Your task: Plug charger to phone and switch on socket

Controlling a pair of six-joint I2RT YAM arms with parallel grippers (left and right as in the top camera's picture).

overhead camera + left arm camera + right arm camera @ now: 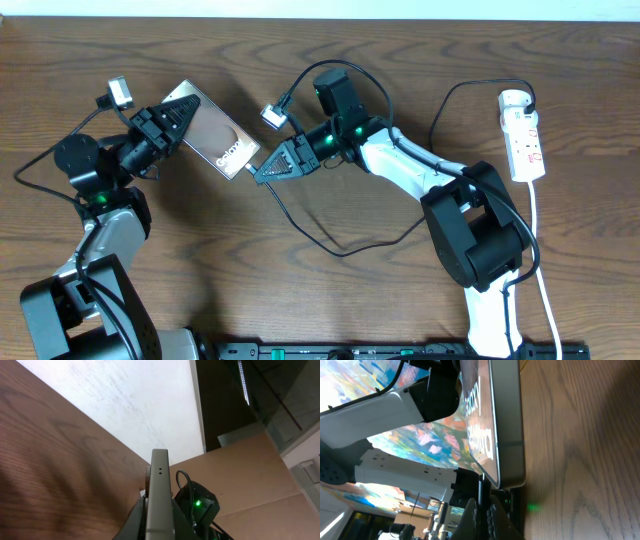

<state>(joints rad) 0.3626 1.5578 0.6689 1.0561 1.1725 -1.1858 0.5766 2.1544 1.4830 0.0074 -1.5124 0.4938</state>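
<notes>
- Right pincer [265,170], closed on the charger [330,248] tip, holds it at the phone's [215,138] lower end, left of centre.
- Left pincer [180,112] clamps the phone's opposite end.
- Socket [524,140] lies on the worktop [330,300], upper right, well apart.

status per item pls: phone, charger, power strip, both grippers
Dark glossy rectangular phone with white lettering: clamped at one end in the left jaws.
Long thin black charger cable: connector end pinched in the right jaws, at the phone's free end; cannot tell whether it is seated.
Narrow white power strip: lying flat, untouched; switch position unreadable.
Left gripper: shut on phone.
Right gripper: shut on charger cable.
</notes>
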